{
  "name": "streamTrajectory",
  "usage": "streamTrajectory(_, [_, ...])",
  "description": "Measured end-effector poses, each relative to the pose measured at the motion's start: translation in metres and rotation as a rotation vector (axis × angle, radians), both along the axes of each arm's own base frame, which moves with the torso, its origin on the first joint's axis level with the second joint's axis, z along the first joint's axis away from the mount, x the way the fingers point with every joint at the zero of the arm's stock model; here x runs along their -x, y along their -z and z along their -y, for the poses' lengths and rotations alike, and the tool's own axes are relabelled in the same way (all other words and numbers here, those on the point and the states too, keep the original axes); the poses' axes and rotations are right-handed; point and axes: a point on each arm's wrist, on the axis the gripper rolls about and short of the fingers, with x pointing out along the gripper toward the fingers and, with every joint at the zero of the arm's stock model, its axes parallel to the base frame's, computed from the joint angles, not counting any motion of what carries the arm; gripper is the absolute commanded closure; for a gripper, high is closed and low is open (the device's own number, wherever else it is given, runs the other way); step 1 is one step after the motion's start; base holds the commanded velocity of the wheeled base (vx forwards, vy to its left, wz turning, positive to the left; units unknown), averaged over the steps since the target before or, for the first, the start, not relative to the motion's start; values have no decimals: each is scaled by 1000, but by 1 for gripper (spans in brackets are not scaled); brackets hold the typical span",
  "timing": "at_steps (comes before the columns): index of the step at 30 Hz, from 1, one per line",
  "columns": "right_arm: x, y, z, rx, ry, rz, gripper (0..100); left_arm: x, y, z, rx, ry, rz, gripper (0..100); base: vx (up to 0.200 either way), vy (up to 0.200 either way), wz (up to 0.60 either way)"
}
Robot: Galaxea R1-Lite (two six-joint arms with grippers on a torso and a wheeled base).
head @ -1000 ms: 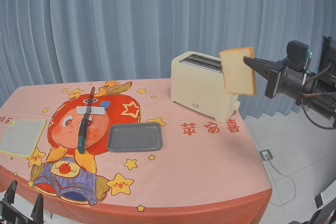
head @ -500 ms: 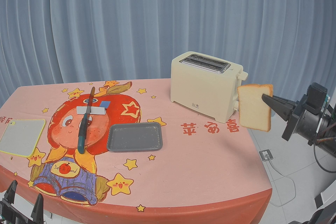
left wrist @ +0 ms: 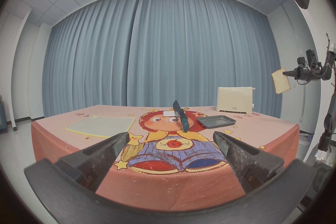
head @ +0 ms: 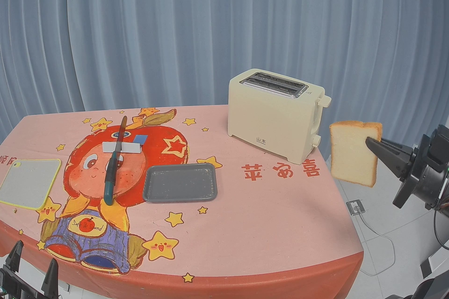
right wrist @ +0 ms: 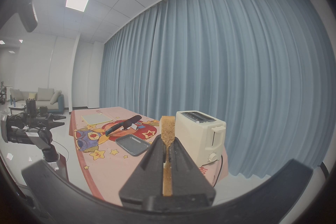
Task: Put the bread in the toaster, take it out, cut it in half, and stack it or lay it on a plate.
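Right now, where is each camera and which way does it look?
Head view: on the head, facing down at the table; shows left end effector nearby, right end effector holding bread past the right end.
Left wrist view: low before the table's front, facing the curtain; own open end effector shows.
Right wrist view: past the table's right end, facing back across it; own end effector pinches bread.
Shared by all: toaster, bread.

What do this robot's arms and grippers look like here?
Both grippers are matte black. The left gripper has two broad, wedge-shaped fingers with scuffed inner faces. The right gripper has long fingers tapering to points, mounted on a black cylindrical wrist with a black cable looping beside it.
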Motion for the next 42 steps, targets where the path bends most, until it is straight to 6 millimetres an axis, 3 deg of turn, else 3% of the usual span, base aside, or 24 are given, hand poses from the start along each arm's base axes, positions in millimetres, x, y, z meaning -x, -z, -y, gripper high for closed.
streamTrajectory(5, [2, 2, -2, 4, -13, -4, 100, 0, 0, 0, 0, 0, 1, 0, 0, 0, 0])
streamTrajectory(11, [2, 3, -2, 8, -16, -8, 100, 0, 0, 0, 0, 1, 1, 0, -200, 0, 0])
streamTrajectory(38, [0, 12, -4, 30, -17, -43, 100, 0, 0, 0, 0, 1, 1, 0, 0, 0, 0])
streamTrajectory(42, [-1, 13, -4, 33, -17, -46, 100, 0, 0, 0, 0, 0, 1, 0, 0, 200, 0])
